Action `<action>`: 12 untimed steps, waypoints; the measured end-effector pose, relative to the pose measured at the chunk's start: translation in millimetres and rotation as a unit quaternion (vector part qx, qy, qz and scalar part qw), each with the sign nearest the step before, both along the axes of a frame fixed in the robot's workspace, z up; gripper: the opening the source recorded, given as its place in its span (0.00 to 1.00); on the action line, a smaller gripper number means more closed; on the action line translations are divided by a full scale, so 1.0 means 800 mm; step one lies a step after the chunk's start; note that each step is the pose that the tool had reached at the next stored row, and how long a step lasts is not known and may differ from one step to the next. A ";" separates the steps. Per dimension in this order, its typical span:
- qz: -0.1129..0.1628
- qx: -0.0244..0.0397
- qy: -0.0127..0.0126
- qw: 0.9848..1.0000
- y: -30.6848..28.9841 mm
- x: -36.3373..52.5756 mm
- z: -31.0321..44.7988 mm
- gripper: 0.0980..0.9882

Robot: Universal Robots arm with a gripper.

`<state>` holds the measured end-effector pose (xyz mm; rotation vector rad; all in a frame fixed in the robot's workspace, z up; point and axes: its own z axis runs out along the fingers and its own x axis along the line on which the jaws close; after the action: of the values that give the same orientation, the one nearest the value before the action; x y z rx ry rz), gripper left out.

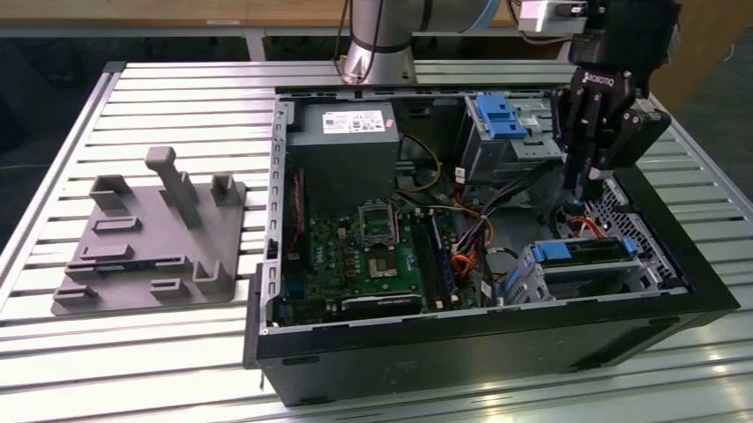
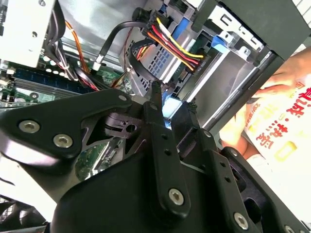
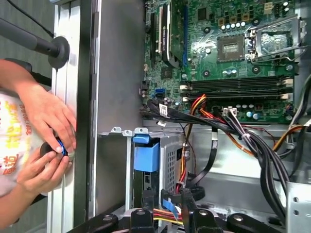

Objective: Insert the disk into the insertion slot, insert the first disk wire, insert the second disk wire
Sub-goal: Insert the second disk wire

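We see gripper up at PC case's open top, tight between tall drive cage and the case's side wall | disk sits in insertion slot, just below gripper | grip state: cannot tell

Disk in insertion slot; gripper above.

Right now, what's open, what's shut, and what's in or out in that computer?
computer case, open, side cover off.
disk, sitting in the insertion slot.
tool, up at the case's open top, near the disk's end.
person's hands, outside the case, holding a small blue thing.
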<state>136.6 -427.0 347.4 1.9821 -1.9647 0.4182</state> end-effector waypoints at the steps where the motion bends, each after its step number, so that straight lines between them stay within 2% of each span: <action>1: 0.000 -0.001 0.000 1.000 -0.0005 0.000 -0.0013 0.30; 12: 0.000 -0.011 0.000 1.000 -0.0024 0.000 -0.0157 0.30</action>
<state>136.6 -428.9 334.8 1.9689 -1.9521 0.4383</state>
